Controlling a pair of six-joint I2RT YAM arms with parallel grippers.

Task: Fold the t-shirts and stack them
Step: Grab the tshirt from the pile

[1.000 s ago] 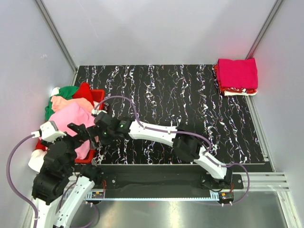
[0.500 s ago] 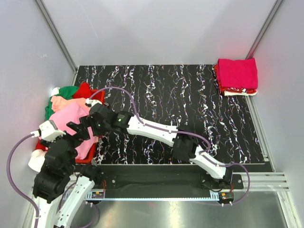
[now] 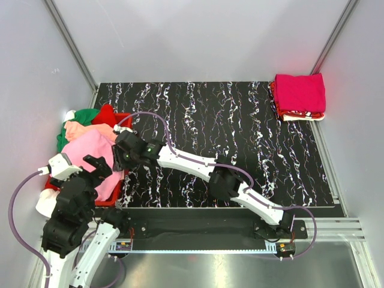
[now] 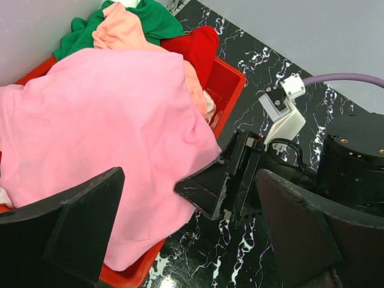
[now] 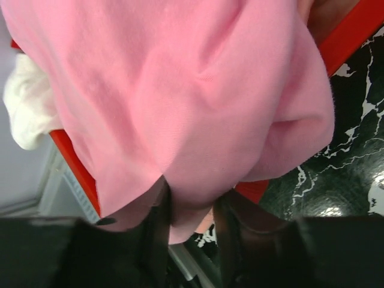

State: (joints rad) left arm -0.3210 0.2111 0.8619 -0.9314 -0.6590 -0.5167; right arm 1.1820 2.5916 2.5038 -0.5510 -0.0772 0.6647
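A light pink t-shirt [image 3: 90, 153] lies on top of a heap in the red crate [image 3: 124, 120] at the table's left edge. My right gripper [image 3: 117, 157] reaches over the crate's right rim. In the right wrist view its fingers [image 5: 159, 222] pinch a fold of the pink t-shirt [image 5: 180, 90]. My left gripper [image 3: 99, 171] hovers open over the crate, nothing between its fingers [image 4: 78, 216]. Salmon [image 4: 120, 33], green [image 4: 150, 18] and red [image 4: 192, 45] t-shirts lie under and behind the pink one [image 4: 102, 132]. A folded stack topped by a magenta t-shirt [image 3: 300, 93] sits at the far right corner.
A white cloth [image 5: 27, 108] hangs over the crate's left side. The black marbled table [image 3: 228, 132] stretches from the crate to the folded stack. Grey walls enclose the table on three sides, and a metal rail [image 3: 240, 231] runs along the near edge.
My right gripper has moved toward the back along the crate's rim, and its jaws have narrowed onto the pink cloth. The left gripper has barely shifted and stays open.
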